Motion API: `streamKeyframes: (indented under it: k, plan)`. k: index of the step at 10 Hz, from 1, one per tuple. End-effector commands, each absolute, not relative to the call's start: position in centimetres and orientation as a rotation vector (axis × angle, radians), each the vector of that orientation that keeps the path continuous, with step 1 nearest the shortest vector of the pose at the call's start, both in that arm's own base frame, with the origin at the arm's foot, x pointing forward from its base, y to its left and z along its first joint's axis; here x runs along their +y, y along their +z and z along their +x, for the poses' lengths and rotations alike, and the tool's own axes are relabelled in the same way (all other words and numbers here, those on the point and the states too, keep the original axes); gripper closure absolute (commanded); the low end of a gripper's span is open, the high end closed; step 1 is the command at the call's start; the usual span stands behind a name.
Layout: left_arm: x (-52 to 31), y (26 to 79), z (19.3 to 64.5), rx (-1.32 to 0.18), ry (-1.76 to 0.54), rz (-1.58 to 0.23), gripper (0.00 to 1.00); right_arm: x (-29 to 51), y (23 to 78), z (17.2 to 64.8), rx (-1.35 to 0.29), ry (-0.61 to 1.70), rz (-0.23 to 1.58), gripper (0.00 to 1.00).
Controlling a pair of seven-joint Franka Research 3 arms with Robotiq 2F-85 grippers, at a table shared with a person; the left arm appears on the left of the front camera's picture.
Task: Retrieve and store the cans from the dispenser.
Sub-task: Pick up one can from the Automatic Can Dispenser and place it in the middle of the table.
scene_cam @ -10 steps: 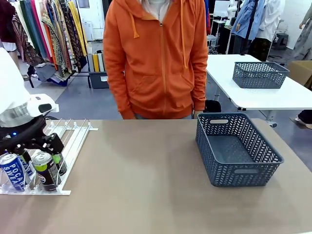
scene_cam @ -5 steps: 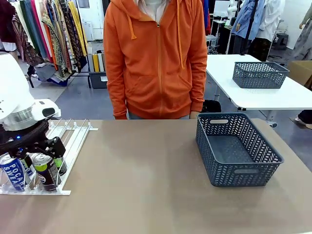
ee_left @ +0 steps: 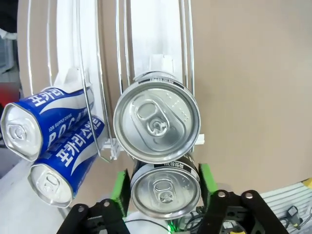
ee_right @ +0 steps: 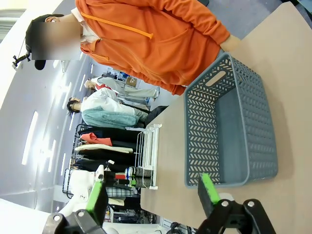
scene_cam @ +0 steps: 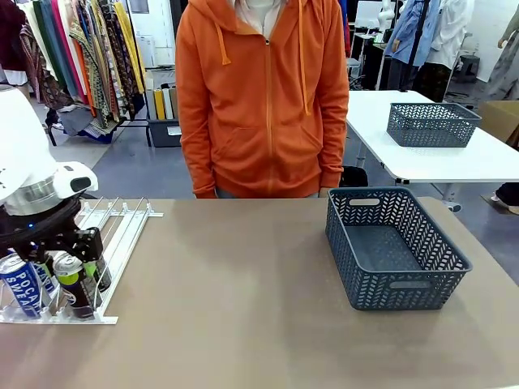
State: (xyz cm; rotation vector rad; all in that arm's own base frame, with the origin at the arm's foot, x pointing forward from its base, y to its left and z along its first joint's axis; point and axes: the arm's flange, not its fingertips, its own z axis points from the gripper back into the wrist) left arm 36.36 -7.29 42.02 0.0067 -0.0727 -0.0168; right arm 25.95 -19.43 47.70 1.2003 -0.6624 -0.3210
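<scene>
Scanning big to small: table, grey basket on its right half, dispenser at its left. Right gripper spread wide. Left gripper at the dispenser, pads flanking one dark can; contact unclear. Second dark can is just beside it in the same lane, two blue cans in the next lane.

Front and wrist views sharing dispenser

Left tool pointing down, jaws partway narrowed — right tool jaws wide apart.
</scene>
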Motion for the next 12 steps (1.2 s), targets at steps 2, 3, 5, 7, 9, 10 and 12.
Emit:
streamKeyframes:
  k: [2,3,5,7,9,10,12]
  plan:
    - [-7.4,41.3,36.2,-0.102,0.011,0.041,1.0,-19.6,48.2,26.2,-0.677,-0.322,1.218,0.0]
    - [-7.5,41.3,36.3,-0.099,0.007,0.049,1.0,-19.6,48.2,26.2,-0.677,-0.322,1.218,0.0]
    - [-7.4,41.5,36.2,-0.101,0.002,0.036,1.0,-19.6,48.2,26.2,-0.677,-0.322,1.218,0.0]
    - [-7.3,43.8,35.2,-0.14,-0.017,0.031,1.0,-19.6,48.2,26.2,-0.677,-0.322,1.218,0.0]
    - [-6.6,50.4,32.5,-0.22,-0.015,-0.033,1.0,-19.6,48.2,26.2,-0.677,-0.322,1.218,0.0]
    - [-5.9,54.0,30.9,-0.223,0.006,-0.067,1.0,-19.6,48.2,26.2,-0.677,-0.322,1.218,0.0]
    - [-4.7,60.1,27.7,-0.25,-0.023,-0.101,1.0,-19.6,48.2,26.2,-0.677,-0.322,1.218,0.0]
